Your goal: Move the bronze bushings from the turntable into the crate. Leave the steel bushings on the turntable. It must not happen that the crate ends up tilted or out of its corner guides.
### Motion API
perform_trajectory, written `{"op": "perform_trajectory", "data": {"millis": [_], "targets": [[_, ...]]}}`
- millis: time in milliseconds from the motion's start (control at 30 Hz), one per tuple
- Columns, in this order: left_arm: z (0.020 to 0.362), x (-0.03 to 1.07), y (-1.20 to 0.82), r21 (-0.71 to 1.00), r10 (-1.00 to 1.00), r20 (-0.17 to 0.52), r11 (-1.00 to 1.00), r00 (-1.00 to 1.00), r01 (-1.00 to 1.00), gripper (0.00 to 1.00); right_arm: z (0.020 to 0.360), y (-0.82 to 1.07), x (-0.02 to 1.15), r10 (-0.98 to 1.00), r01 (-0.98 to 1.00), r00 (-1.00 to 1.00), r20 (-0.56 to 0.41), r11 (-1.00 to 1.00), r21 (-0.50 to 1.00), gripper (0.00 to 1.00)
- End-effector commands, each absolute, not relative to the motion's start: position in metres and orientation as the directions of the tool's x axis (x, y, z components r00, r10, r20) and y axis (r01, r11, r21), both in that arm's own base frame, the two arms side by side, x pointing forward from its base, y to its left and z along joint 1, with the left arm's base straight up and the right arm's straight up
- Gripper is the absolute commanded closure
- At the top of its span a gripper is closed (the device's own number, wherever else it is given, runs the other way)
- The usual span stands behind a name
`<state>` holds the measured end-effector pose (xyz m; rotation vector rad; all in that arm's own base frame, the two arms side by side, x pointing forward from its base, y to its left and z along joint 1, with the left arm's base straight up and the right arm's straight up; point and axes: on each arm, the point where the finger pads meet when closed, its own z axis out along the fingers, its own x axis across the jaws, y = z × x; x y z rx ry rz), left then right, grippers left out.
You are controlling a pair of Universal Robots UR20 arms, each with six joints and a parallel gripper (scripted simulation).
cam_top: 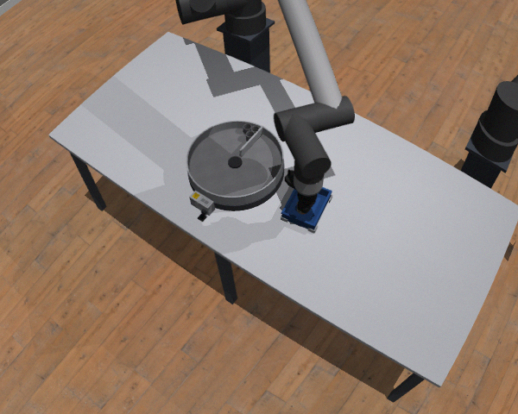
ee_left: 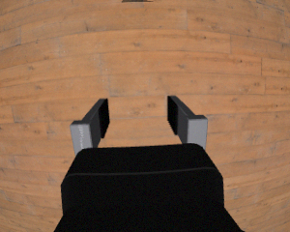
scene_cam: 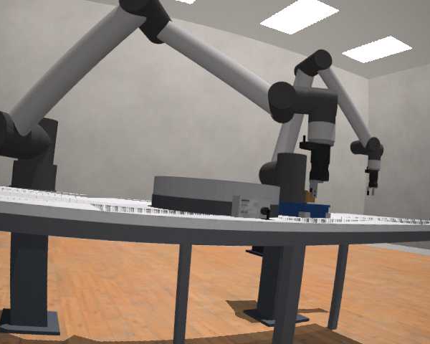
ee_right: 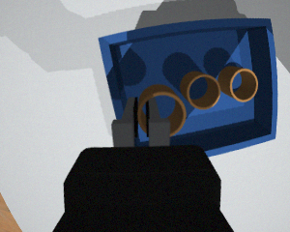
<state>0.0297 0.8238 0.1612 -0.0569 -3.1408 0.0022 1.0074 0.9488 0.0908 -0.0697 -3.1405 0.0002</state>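
Across the middle of the top view stretches a pale table (cam_top: pixel 384 267) (scene_cam: pixel 208 227) (ee_right: pixel 48 101), set at a slant on dark legs. From the top edge the right arm (cam_top: pixel 310 48) (scene_cam: pixel 215 62) reaches down over it; the left arm (cam_top: pixel 495 134) (scene_cam: pixel 350 103) stands at the right edge, beyond the table.

Left of center on the table is the round turntable (cam_top: pixel 250 198) (scene_cam: pixel 208 188), with a raised gray rim and a dark base. Just beside it, right of center, sits the blue crate (cam_top: pixel 328 194) (scene_cam: pixel 300 209) (ee_right: pixel 274 82), which looks level, with pale corner guides (cam_top: pixel 312 229) (scene_cam: pixel 304 214) at its visible corners. A gray box (cam_top: pixel 201 203) (scene_cam: pixel 244 206) with a yellow patch stands at the turntable's lower-left side.

At the right of the exterior view, the left gripper (scene_cam: pixel 370 191) (ee_left: pixel 137 109) hangs with its fingers wide and nothing between them. The right gripper (scene_cam: pixel 314 194) (ee_right: pixel 141 109) is narrow, pinching the wall of a bronze bushing (scene_cam: pixel 309 196) (ee_right: pixel 182 116) above the crate. Two other bronze bushings (ee_right: pixel 187 88) (ee_right: pixel 224 79) stand inside the crate, center and right in the right wrist view. Small gray steel bushings (cam_top: pixel 249 136) cluster beside the divider, in the turntable's upper right.
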Motion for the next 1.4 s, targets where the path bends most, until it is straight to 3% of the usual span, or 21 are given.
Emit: {"op": "perform_trajectory", "data": {"millis": [0,1367], "targets": [[0.162,0.0298,0.8244,0.0,0.036,0.0,0.999,-0.999,0.036,0.0,0.0912,0.9493,1.0079,0.044,0.044,-0.999,-0.001,0.999,0.001,1.0],[0.162,0.0298,0.8244,0.0,0.036,0.0,0.999,-0.999,0.036,0.0,0.0875,0.9493,1.0079,0.044,0.044,-0.999,-0.001,0.999,0.001,1.0]]}}
